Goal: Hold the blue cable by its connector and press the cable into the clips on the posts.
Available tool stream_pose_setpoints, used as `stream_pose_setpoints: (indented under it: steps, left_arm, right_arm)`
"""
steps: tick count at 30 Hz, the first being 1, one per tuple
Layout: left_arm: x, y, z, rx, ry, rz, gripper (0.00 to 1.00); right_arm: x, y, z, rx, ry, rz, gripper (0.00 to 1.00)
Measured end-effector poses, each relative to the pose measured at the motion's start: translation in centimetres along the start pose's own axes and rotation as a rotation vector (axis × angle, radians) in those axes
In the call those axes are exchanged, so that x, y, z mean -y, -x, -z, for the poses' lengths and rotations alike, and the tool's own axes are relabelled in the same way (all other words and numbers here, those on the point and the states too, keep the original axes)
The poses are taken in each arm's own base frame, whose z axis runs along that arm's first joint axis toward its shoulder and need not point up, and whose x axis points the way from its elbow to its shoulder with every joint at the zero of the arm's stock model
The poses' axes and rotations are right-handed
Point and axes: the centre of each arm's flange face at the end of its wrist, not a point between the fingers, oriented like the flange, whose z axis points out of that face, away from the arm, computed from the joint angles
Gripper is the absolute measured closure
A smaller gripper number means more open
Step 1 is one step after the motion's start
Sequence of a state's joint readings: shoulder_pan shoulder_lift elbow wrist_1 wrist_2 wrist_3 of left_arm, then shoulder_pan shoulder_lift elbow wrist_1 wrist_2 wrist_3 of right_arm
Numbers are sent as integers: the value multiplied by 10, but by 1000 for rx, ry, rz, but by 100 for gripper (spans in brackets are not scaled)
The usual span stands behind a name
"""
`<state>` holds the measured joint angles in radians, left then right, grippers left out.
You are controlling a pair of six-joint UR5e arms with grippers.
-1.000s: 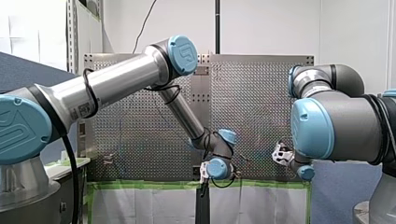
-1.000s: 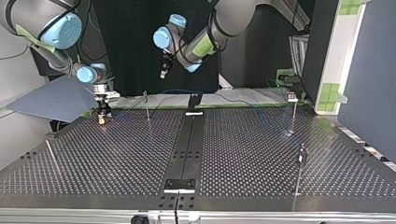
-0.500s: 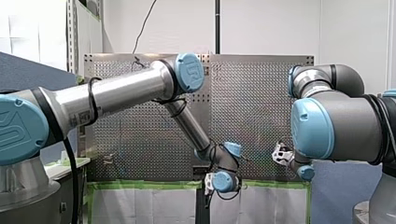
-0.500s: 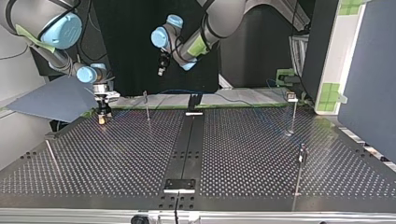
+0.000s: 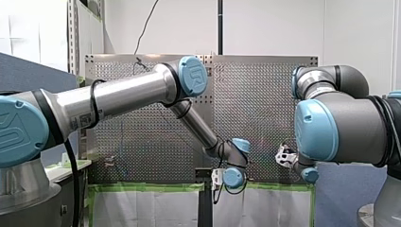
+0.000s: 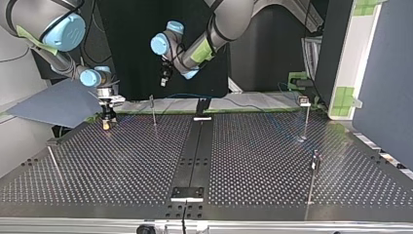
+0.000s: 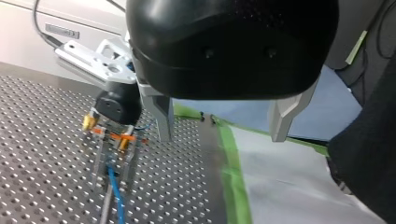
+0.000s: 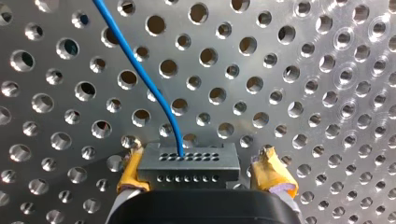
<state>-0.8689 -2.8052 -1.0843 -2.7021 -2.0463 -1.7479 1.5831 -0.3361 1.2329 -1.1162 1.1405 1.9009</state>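
Right wrist view: my right gripper [image 8: 203,175] pinches the rigid connector [image 8: 189,163]; the thin blue cable [image 8: 138,70] looks limp and light; left gripper [image 7: 220,130] gapes empty.

In the top view, my right gripper [image 6: 106,125] is sitting low over the table [image 6: 122,165] near its far left corner, with the connector [image 8: 188,163] lying between its fingers. The cable [image 8: 140,74] is running ahead from the connector. My left gripper [image 6: 164,82] is hanging above and behind the nearby post [image 6: 153,113]. A far right post [image 6: 305,122] and a near right post [image 6: 313,178] are standing well apart from them.

No legible text anywhere. Left arm's [image 5: 123,96] blue elbow cap [image 5: 193,76] carries an embossed logo, not readable; sticker [image 5: 80,121] on its silver tube too small.
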Motion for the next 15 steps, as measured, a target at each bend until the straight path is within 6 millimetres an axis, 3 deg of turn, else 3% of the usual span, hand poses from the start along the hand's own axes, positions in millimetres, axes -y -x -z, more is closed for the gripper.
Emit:
stream_pose_setpoints:
  steps: [15]
  left_arm:
    - [24, 49, -22, 96, -22, 49, 0]
  right_arm:
    - [0, 0, 0, 0, 0, 0, 0]
